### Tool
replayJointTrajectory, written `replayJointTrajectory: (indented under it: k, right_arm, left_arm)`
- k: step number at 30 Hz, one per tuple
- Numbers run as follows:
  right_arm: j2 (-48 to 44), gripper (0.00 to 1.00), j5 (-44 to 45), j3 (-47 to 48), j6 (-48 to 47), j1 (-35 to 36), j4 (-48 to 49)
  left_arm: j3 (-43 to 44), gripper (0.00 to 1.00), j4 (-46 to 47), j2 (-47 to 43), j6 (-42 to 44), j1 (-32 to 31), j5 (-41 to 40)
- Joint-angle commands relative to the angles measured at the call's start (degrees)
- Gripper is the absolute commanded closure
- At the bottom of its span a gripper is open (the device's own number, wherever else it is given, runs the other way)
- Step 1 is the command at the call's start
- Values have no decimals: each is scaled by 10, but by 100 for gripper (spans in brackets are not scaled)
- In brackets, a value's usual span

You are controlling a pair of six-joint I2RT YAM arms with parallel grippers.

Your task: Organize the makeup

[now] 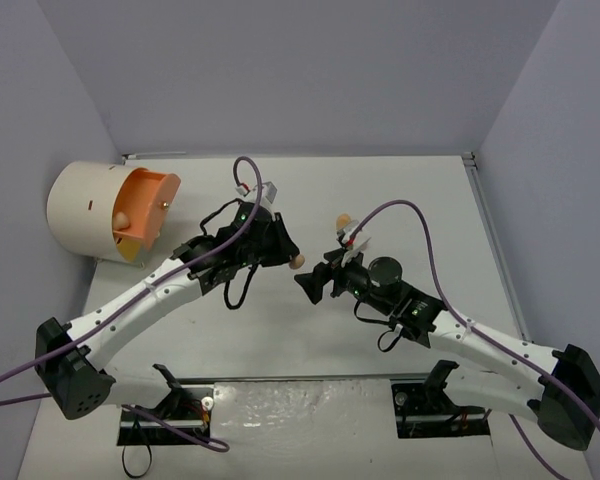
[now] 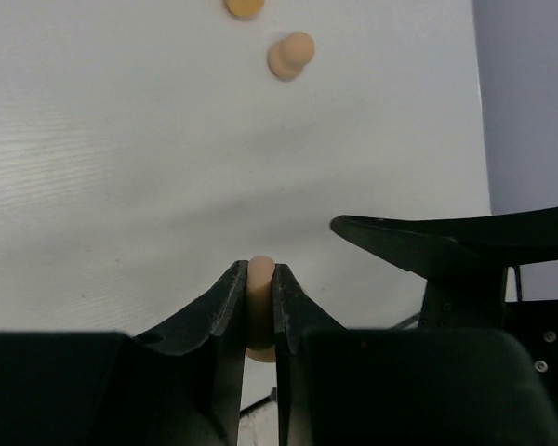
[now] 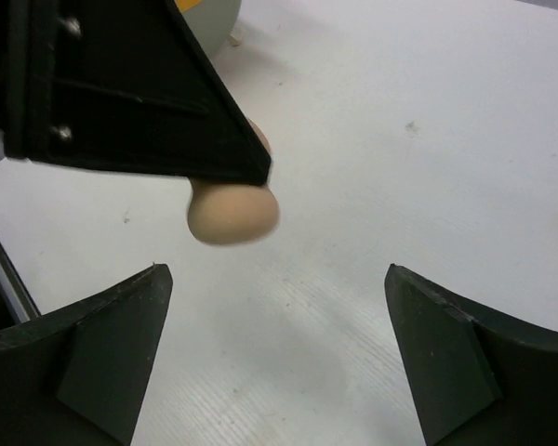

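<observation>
Within left end effector (image 2: 259, 271), peach sponge (image 3: 232, 212)

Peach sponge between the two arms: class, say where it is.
Top view, mid-table: the sponge is pinched in the left tool, facing the open right tool just to its right, not touching it.

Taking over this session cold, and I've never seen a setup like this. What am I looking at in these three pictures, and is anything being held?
Two robot arms are bolted at the near edge of a white table. The wide picture looks down from above. The other two pictures come from a camera on each wrist. The left arm's fingers are shut on a peach sponge. The right arm's fingers stand wide open and empty, facing that sponge. A second sponge lies farther off on the table. A cream drum with an orange front lies at the far left.
</observation>
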Motion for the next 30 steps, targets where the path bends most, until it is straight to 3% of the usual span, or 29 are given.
replayJointTrajectory:
  k: [1, 3, 9, 13, 18, 22, 30]
  right_arm:
    - [-53, 0, 65, 37, -13, 1, -24]
    - [-72, 0, 81, 39, -17, 2, -53]
    - [-113, 0, 153, 38, -24, 1, -113]
    - [-128, 0, 158, 28, -23, 1, -130]
    - [-128, 0, 158, 17, -26, 1, -132]
    - [-130, 0, 168, 14, -32, 0, -136]
    - [-130, 0, 184, 16, -35, -4, -150]
  left_arm:
    - [83, 100, -72, -53, 77, 16, -123]
    - [113, 100, -113, -62, 106, 45, -154]
    - [209, 100, -189, -69, 195, 240, -149]
    - [266, 99, -203, -32, 251, 374, -130]
    - [325, 93, -194, 32, 277, 474, -86]
    - [353, 89, -188, 80, 291, 495, -99]
    - [318, 87, -133, 133, 280, 523, -75]
